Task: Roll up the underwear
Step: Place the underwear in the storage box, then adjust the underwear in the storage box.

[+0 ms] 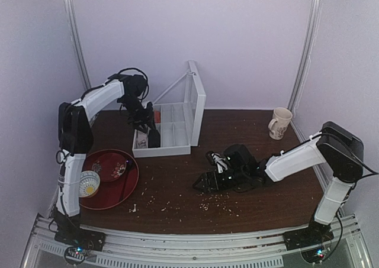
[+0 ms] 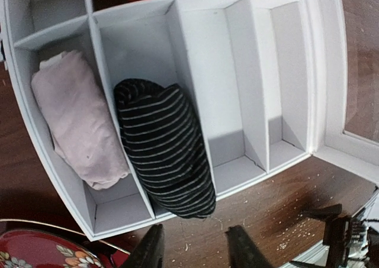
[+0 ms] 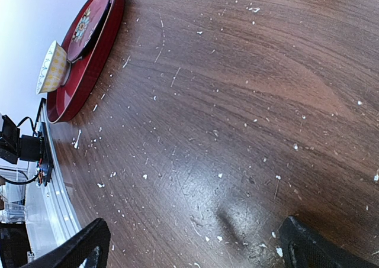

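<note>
Found one underwear (image 2: 166, 149), rolled, in a long compartment of the white box (image 2: 323, 73) by the surface's (image 1: 249, 144) far edge, long axis along that compartment. Noted one pink roll (image 2: 77, 117) next door, divider between. Left end effector (image 2: 198, 247) above, parted, empty; right end effector (image 3: 201, 247) wide, empty. Counted one red tray (image 1: 127, 188) at near-left corner, one mug (image 1: 279, 123) at far-right.

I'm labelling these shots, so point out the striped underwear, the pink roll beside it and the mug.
underwear (image 2: 166, 152): left wrist view, middle of roll.
pink roll (image 2: 77, 120): left wrist view, middle of roll.
mug (image 1: 280, 123): top external view, its side.
</note>
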Robot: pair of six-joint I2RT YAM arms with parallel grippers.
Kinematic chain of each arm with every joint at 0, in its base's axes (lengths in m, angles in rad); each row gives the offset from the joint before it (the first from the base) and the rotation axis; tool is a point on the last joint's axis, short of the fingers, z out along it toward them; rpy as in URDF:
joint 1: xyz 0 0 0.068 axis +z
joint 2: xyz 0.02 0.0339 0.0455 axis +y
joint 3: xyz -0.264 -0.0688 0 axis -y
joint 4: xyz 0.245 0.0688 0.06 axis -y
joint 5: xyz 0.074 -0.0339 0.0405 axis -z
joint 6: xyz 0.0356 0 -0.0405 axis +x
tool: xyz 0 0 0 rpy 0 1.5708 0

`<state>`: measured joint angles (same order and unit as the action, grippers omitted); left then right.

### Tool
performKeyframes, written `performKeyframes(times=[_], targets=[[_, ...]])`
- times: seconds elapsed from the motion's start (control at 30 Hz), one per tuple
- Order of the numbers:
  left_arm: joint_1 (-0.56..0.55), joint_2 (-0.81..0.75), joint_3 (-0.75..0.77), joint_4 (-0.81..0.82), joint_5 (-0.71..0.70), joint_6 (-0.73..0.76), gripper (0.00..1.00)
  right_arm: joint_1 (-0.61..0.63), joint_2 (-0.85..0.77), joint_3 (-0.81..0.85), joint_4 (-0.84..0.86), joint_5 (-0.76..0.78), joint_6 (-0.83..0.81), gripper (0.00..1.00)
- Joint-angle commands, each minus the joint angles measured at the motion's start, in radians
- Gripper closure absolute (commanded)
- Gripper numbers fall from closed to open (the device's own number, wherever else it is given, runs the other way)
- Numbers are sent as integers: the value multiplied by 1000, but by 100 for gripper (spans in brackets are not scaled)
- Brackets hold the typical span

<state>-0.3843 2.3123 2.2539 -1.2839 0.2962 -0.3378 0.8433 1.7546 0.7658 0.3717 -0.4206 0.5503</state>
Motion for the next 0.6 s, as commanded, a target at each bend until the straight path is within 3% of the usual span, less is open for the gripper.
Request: performKeyframes(times=[0.0,0.07,0.17,0.57], targets=[[-16,-49,-2,7,32,-24,57,-3,6,-28,-61,-12,13,0],[-19,-44,-29,29,43,-35,69,-4,5,-28,-59,-12,13,0],[-26,-31,-61,65,45,-51,76,-4,0,-32,-60,-12,13,0],[-28,100,-103,99,-13,-57,79,-4,-9,-47,-60,-9,14,0]])
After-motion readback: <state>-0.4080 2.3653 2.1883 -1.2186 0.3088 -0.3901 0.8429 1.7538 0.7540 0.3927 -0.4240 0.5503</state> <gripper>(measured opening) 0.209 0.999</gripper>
